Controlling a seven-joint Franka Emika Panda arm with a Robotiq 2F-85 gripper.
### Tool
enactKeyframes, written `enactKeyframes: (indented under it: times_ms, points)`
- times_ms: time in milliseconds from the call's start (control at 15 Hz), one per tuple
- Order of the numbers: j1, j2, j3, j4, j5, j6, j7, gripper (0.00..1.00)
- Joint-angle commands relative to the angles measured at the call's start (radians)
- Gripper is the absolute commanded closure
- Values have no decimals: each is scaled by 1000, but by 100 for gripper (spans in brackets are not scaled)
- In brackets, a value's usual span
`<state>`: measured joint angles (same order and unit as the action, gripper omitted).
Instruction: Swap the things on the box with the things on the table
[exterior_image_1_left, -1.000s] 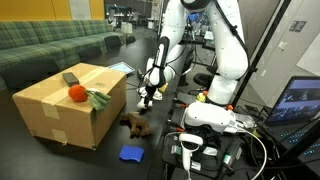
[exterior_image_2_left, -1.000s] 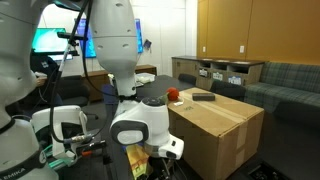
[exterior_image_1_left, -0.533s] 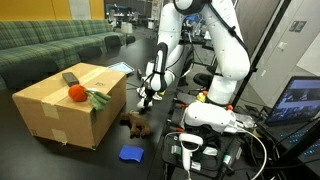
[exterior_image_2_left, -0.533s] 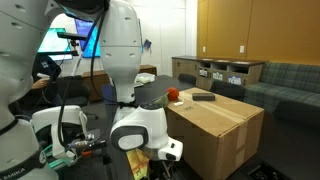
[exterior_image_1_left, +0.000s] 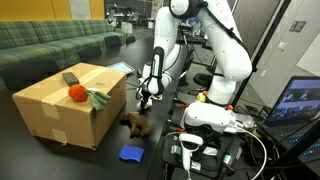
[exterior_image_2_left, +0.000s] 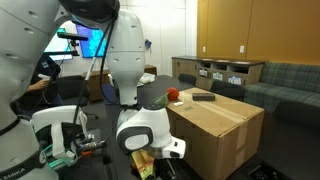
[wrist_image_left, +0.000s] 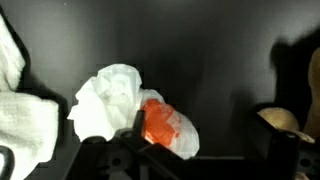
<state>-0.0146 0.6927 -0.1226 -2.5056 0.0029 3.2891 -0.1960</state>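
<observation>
Nothing can be read for certain: the dark lettering on the white robot base (exterior_image_2_left: 22, 172), at 7 o'clock in an exterior view, is too small.

Arm (exterior_image_2_left: 140, 135) hides part of the box (exterior_image_2_left: 215, 130); white cloth (wrist_image_left: 20, 120) cut off.

green plaid sofa (exterior_image_1_left: 50, 45), wooden cabinets (exterior_image_2_left: 240, 30) behind
</observation>
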Motion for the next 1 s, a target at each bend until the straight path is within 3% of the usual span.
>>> enactKeyframes:
  times_ms: [0, 467, 933]
  points:
    - [40, 36, -52, 39, -19, 34, 31, 0]
    - [47, 71, -108, 107, -24, 20, 25, 0]
    - [16, 148, -106, 184, -31, -12, 23, 0]
